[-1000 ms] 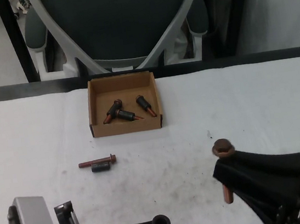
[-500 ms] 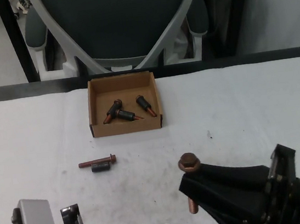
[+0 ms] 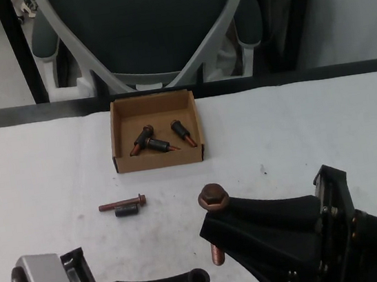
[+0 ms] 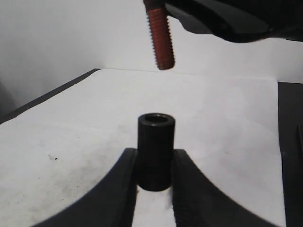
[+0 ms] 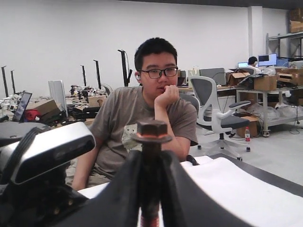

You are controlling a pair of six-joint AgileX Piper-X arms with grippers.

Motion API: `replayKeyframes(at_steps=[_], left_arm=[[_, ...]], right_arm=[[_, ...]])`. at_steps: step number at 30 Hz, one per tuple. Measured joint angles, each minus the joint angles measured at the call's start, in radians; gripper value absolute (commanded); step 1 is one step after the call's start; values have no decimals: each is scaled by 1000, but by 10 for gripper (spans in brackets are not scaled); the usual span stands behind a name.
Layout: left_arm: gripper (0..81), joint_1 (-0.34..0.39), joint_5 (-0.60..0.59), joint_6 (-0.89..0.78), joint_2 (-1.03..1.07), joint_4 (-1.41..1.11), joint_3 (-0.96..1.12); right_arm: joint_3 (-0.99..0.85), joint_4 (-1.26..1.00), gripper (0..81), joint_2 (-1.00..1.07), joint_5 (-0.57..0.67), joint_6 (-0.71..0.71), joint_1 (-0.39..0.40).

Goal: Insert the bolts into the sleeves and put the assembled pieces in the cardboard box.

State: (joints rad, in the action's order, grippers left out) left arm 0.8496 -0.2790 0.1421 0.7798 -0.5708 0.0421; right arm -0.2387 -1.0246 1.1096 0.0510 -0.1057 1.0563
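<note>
cardboard box (image 3: 160, 161): sitting toward 12 o'clock on the white bench (image 3: 325, 123), a bit over to the 11 side, open top facing up

assembled pieces (image 3: 158, 144): 3 of them are lying inside the box. 2 are touching or overlapping on the 9 o'clock side, and 1 is lying apart on the 3 o'clock side.

right gripper (image 3: 214, 229): hanging over the bench at roughly 5 o'clock from the box, with its 2 fingers closed down tight on the shank of a copper-coloured bolt (image 3: 213, 198)

bolt: standing upright, hex head sitting just above the fingers, threaded end sticking out below them and pointing down at the bench

left gripper (image 4: 155, 187): sitting down at the 6 o'clock edge of the high view. Its 2 fingers are pinching the lower part of a black sleeve (image 4: 156, 150) and are only as far apart as the sleeve is thick.

sleeve: standing upright with its open mouth facing up, at about 7 o'clock from the bolt's tip in the high view

bolt vs sleeve: in the left wrist view the threaded tip is hovering over the sleeve's mouth, pretty much lined up, with a clear gap between them, so it's not in yet

loose bolt (image 3: 122, 204): lying flat on the bench at about 7 o'clock from the box, head pointing to 3 o'clock

loose sleeve (image 3: 125, 210): lying on its side just beside that loose bolt, on its 6 o'clock side

office chair (image 3: 145, 21): standing behind the bench at 12 o'clock
</note>
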Motion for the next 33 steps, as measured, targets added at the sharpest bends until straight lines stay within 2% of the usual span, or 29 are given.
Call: replayKeyframes(at_steps=[17,33], left_arm=[[8,0,-79,19,0,-44,0],[8,0,-82,1,0,-81,0]], right_arm=[[-5,0,2,1,40,-38,8],[-6,0,2,1,63,-67,41]])
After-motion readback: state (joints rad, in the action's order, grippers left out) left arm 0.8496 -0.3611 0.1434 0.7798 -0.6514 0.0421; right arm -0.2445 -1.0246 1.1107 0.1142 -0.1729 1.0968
